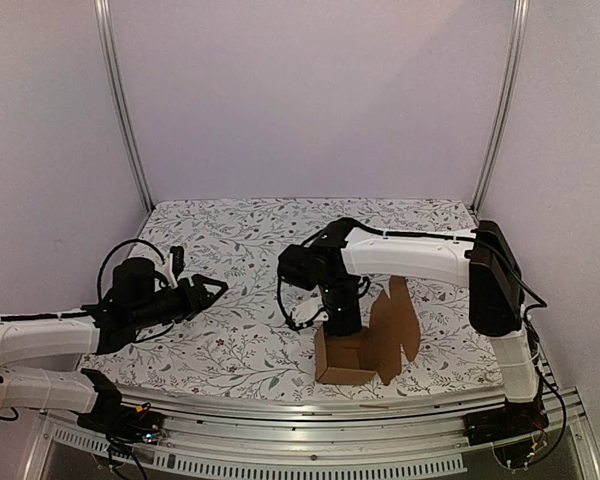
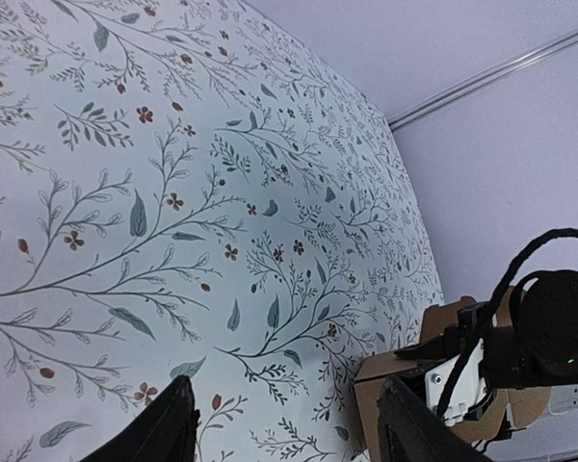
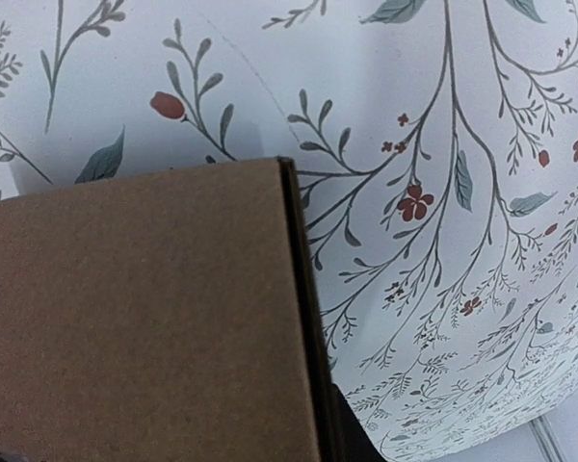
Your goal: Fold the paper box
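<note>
The paper box [image 1: 346, 362] is brown cardboard standing near the table's front edge, open at the top, with a tall flap [image 1: 397, 322] raised on its right. My right gripper [image 1: 342, 318] points down at the box's back wall. In the right wrist view a brown panel [image 3: 144, 318] fills the lower left and hides most of the fingers. One dark finger [image 3: 352, 433] shows along its right edge. My left gripper [image 1: 216, 288] is open and empty, left of the box; its wrist view [image 2: 289, 433] shows the box corner [image 2: 390, 385] beside the right finger.
The floral tablecloth [image 1: 240, 240] covers the table. Metal posts [image 1: 120, 100] stand at the back corners against plain walls. The table's metal front rail [image 1: 330, 408] runs just below the box.
</note>
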Controlling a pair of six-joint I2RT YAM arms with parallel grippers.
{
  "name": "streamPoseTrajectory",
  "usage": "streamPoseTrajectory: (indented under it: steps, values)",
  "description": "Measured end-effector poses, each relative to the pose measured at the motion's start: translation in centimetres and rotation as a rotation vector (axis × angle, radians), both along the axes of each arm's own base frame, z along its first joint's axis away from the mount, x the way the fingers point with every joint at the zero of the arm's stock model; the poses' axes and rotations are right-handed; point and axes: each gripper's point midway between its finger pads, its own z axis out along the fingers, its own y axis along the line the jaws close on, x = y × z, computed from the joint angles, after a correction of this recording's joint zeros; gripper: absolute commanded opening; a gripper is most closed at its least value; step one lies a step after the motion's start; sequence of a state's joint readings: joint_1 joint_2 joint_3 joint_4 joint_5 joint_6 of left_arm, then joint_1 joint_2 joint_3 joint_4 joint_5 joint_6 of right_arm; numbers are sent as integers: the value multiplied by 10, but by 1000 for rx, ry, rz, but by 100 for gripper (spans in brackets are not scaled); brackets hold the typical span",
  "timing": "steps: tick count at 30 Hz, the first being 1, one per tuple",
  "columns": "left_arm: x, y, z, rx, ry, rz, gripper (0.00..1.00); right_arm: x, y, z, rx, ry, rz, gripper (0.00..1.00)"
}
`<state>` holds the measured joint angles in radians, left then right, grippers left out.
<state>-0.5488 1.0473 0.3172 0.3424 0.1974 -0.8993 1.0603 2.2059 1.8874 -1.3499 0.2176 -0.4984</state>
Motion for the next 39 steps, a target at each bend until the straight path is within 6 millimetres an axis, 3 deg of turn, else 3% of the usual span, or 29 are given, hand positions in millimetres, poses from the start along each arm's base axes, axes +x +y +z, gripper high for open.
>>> streamPoseTrajectory:
  steps: [4, 12, 24, 29, 39]
  values:
    - [-3, 2, -6, 9, 10, 1, 64, -9, 0, -7, 12, 48, -20, 21]
    - [-3, 2, -9, 10, 10, 0, 64, -32, -21, -33, -46, 136, -42, 20]
    - [-6, 5, -21, 30, 16, 1, 63, -28, -15, -38, 47, 84, -55, 20]
    - [-5, 4, -26, 41, 23, -2, 63, -24, -4, -32, 112, 64, -60, 10]
    - [-3, 2, -31, 46, 28, -12, 63, -21, 1, -35, 165, 32, -59, 15]
